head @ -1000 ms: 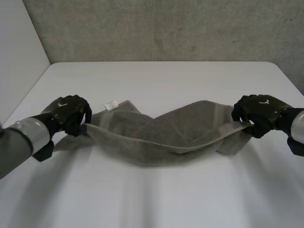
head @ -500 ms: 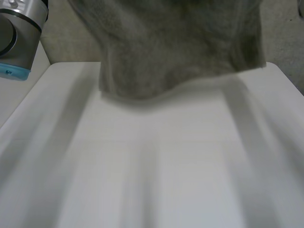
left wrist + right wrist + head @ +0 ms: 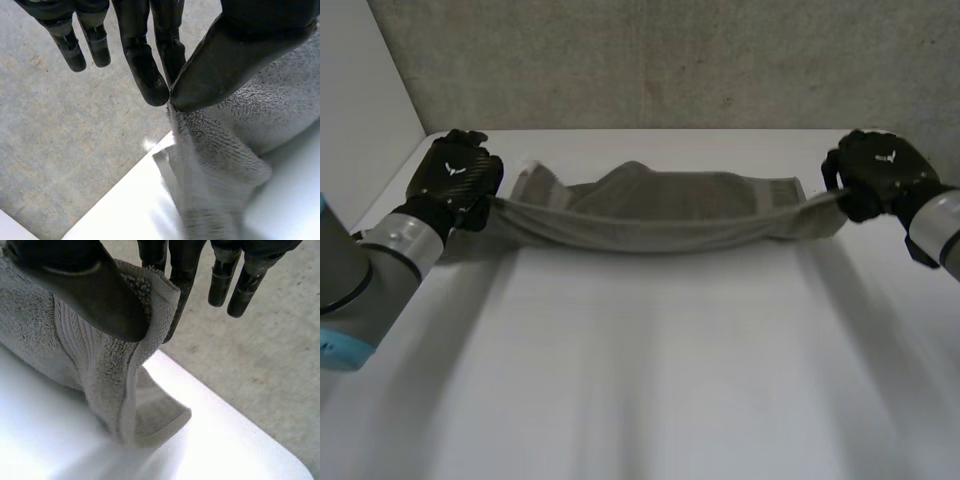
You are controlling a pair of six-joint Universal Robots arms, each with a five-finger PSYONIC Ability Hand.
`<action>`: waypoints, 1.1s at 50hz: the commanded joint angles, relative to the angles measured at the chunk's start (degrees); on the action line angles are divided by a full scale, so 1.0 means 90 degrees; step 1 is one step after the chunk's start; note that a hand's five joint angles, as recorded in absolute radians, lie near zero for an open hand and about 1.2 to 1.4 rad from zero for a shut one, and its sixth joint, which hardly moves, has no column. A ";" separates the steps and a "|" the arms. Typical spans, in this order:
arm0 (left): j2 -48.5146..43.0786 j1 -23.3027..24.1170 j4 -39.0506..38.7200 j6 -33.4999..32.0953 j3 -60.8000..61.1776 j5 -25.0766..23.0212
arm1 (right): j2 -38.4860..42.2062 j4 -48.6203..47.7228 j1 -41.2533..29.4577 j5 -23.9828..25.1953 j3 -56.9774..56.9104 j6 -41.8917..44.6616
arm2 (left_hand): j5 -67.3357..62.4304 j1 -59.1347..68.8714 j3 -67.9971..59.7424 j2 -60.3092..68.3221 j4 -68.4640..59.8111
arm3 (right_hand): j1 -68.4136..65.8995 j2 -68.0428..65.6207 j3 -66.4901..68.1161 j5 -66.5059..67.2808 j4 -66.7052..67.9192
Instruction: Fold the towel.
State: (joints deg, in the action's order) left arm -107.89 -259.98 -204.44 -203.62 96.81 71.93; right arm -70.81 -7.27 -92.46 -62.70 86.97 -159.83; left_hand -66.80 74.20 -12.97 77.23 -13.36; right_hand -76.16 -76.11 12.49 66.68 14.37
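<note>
Towel [image 3: 660, 215] is back down after flying up, stretched long over the far side of the table [image 3: 650, 380] between left hand [image 3: 455, 180] and right hand [image 3: 880, 175]. Left wrist view: thumb and finger pinch one end. Right wrist view: thumb pinches the other end against the fingers. It looks shaken out, so folding can come next.

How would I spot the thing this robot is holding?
Look at the white table in front of the concrete wall. Near its far edge, the left robot hand and the right robot hand each pinch one end of a grey towel. It is the only soft, fuzzy thing there, bunched and stretched between them.
</note>
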 commanded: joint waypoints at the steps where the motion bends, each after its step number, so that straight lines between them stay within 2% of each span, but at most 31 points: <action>1: 0.1243 0.0000 0.0283 0.0026 0.0678 -0.0014 | -0.1056 0.0065 0.0069 0.0023 0.0939 0.0113 | -0.0355 0.0644 0.0330 0.0308 0.0374 | -0.0427 -0.0432 -0.0276 0.0369 -0.0485; 5: 0.2015 -0.0030 0.0849 0.0279 0.1010 -0.0013 | -0.1817 0.0318 0.0108 0.0013 0.1438 -0.0033 | -0.0355 0.0644 0.0330 0.0308 0.0374 | -0.0427 -0.0432 -0.0276 0.0369 -0.0485; 6: 0.2017 -0.0030 0.0850 0.0280 0.1011 -0.0013 | -0.1820 0.0319 0.0108 0.0013 0.1440 -0.0034 | -0.0355 0.0644 0.0330 0.0308 0.0374 | -0.0427 -0.0432 -0.0276 0.0369 -0.0485; 11: 0.2934 -0.0186 0.1406 0.0777 0.1148 -0.0033 | -0.2960 0.0972 0.0478 0.0062 0.1460 -0.0180 | -0.0355 0.0644 0.0330 0.0308 0.0374 | -0.0427 -0.0432 -0.0276 0.0369 -0.0485; 15: 0.3199 -0.0264 0.1544 0.0925 0.1109 -0.0043 | -0.3236 0.1286 0.0655 0.0199 0.1215 -0.0209 | -0.0355 0.0644 0.0330 0.0308 0.0374 | -0.0427 -0.0432 -0.0276 0.0369 -0.0485; 20: 0.3258 -0.0332 0.1680 0.0896 0.1031 -0.0053 | -0.3343 0.1793 0.1181 0.0784 0.0884 -0.0161 | -0.0355 0.0644 0.0330 0.0308 0.0374 | -0.0427 -0.0432 -0.0276 0.0369 -0.0485; 23: 0.3189 -0.0333 0.1671 0.0896 0.1021 -0.0062 | -0.3275 0.1813 0.1270 0.0912 0.0854 -0.0131 | -0.0355 0.0644 0.0330 0.0308 0.0374 | -0.0427 -0.0432 -0.0276 0.0369 -0.0485; 25: 0.2792 -0.0323 0.1661 0.0886 0.0992 -0.0062 | -0.3100 0.1813 0.1396 0.1077 0.0854 -0.0122 | -0.0355 0.0644 0.0330 0.0308 0.0374 | -0.0427 -0.0432 -0.0276 0.0369 -0.0485; 31: 0.1659 -0.0109 0.1700 0.0643 0.0709 -0.0053 | -0.2183 0.1803 0.1397 0.1039 0.0756 0.0063 | -0.0355 0.0644 0.0330 0.0308 0.0374 | -0.0427 -0.0432 -0.0276 0.0369 -0.0485; 34: 0.1373 -0.0040 0.1700 0.0515 0.0621 -0.0053 | -0.2015 0.1803 0.1377 0.1019 0.0717 0.0230 | -0.0355 0.0644 0.0330 0.0308 0.0374 | -0.0427 -0.0432 -0.0276 0.0369 -0.0485; 36: 0.0800 0.0126 0.1710 0.0194 0.0310 -0.0053 | -0.1656 0.1813 0.1329 0.0893 0.0591 0.0589 | -0.0355 0.0644 0.0330 0.0308 0.0374 | -0.0427 -0.0432 -0.0276 0.0369 -0.0485; 41: -0.0011 0.0370 0.1710 -0.0197 -0.0334 -0.0033 | -0.0894 0.1823 0.1163 0.0532 0.0211 0.0806 | -0.0355 0.0644 0.0330 0.0308 0.0374 | -0.0427 -0.0432 -0.0276 0.0369 -0.0485; 55: -0.1858 0.0419 0.1896 -0.0452 -0.2122 -0.0033 | 0.1108 0.1755 0.0518 0.0063 -0.1137 0.0826 | -0.0355 0.0644 0.0330 0.0308 0.0374 | -0.0427 -0.0432 -0.0276 0.0369 -0.0485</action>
State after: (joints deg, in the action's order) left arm -119.50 -256.18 -187.94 -207.42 82.97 71.72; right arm -67.28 8.82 -86.31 -60.70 81.31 -152.35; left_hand -67.09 74.16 -12.97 77.34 -13.36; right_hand -76.16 -76.11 12.49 66.68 14.37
